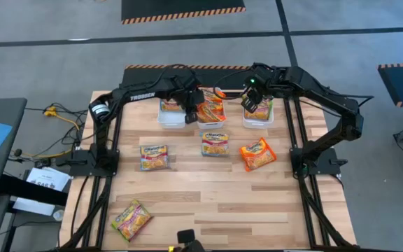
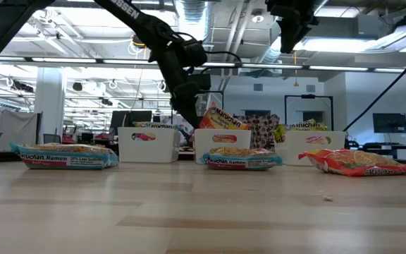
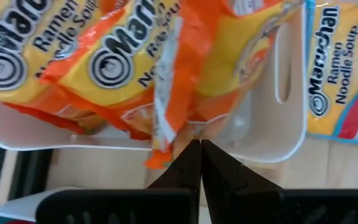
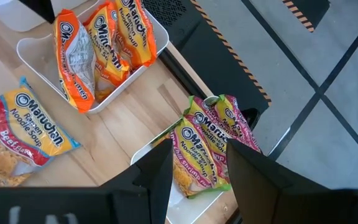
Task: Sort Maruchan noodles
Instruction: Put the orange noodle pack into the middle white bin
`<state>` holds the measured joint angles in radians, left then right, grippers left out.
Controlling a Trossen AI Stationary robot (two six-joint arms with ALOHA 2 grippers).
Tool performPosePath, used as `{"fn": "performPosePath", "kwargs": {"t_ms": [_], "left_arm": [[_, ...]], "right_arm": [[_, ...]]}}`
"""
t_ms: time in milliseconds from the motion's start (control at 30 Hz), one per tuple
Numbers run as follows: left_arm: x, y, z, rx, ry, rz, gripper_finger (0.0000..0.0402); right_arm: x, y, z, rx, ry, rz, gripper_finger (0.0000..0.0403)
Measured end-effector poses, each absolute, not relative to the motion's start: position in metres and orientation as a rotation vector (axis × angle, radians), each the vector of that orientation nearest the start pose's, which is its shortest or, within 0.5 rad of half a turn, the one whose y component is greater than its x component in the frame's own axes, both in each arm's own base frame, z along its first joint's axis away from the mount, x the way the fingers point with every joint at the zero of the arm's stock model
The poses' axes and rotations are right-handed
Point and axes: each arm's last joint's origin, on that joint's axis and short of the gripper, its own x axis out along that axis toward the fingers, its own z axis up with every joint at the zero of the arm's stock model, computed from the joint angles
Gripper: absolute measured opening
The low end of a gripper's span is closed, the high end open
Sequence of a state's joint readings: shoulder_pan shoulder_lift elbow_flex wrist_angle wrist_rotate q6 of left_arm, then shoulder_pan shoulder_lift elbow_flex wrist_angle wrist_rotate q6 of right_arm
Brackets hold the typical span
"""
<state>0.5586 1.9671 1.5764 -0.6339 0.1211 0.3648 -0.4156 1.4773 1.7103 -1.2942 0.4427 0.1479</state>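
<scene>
High view: sitting in three bins by colour, four packets [image 1: 215,144] lying loose on tabletop [image 1: 208,203]. Left wrist view: left pincer [image 3: 201,144] closed, empty, hovering over orange bin [image 3: 272,149]. Right wrist view: right pincer [image 4: 199,163] partly open above green-pink bin [image 4: 149,148].

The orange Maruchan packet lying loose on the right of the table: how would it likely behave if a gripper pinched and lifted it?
The orange packet looks crinkled and glossy, so its film would probably be slippery. It lies flat and thin, so it is likely light and won't roll. An edge pinch would probably let the wrapper flex.
</scene>
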Motion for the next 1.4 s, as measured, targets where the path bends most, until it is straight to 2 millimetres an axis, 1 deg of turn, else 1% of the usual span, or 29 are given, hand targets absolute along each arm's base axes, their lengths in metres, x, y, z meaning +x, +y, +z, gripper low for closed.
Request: {"fn": "performPosePath", "kwargs": {"t_ms": [133, 233, 300, 433, 700, 767, 867, 933, 1033, 1100, 1200, 1400], "left_arm": [[0.359, 0.223, 0.228, 0.0, 1.01, 0.221, 0.0], [0.363, 0.225, 0.222, 0.013, 1.009, 0.215, 0.0], [0.367, 0.223, 0.214, 0.02, 1.02, 0.196, 0.0], [0.372, 0.221, 0.204, -0.021, 1.026, 0.168, 0.0], [0.379, 0.216, 0.206, -0.089, 0.948, 0.132, 0.0], [0.382, 0.218, 0.198, -0.102, 0.954, 0.124, 0.0], [0.382, 0.219, 0.178, -0.123, 1.023, 0.123, 0.0], [0.381, 0.22, 0.175, -0.131, 1.043, 0.129, 0.0], [0.381, 0.221, 0.177, -0.121, 1.041, 0.157, 0.0], [0.379, 0.222, 0.183, -0.114, 1.034, 0.183, 0.0], [0.38, 0.224, 0.199, -0.117, 0.999, 0.205, 0.0], [0.38, 0.224, 0.217, -0.141, 1.026, 0.187, 0.0]], "right_arm": [[0.238, -0.119, 0.399, 0.111, 1.031, -0.853, 0.0173], [0.238, -0.119, 0.399, 0.111, 1.03, -0.854, 0.0173], [0.238, -0.119, 0.399, 0.111, 1.03, -0.854, 0.0173], [0.238, -0.119, 0.4, 0.111, 1.028, -0.854, 0.0173], [0.239, -0.121, 0.401, 0.115, 1.002, -0.863, 0.0173], [0.24, -0.121, 0.401, 0.116, 0.994, -0.864, 0.0173], [0.241, -0.121, 0.402, 0.117, 0.981, -0.864, 0.0173], [0.241, -0.121, 0.402, 0.116, 0.98, -0.863, 0.0173], [0.241, -0.121, 0.402, 0.116, 0.98, -0.862, 0.0173], [0.241, -0.121, 0.402, 0.116, 0.979, -0.862, 0.0173], [0.241, -0.121, 0.402, 0.117, 0.979, -0.86, 0.0173], [0.241, -0.121, 0.402, 0.127, 0.979, -0.845, 0.0173]]}}
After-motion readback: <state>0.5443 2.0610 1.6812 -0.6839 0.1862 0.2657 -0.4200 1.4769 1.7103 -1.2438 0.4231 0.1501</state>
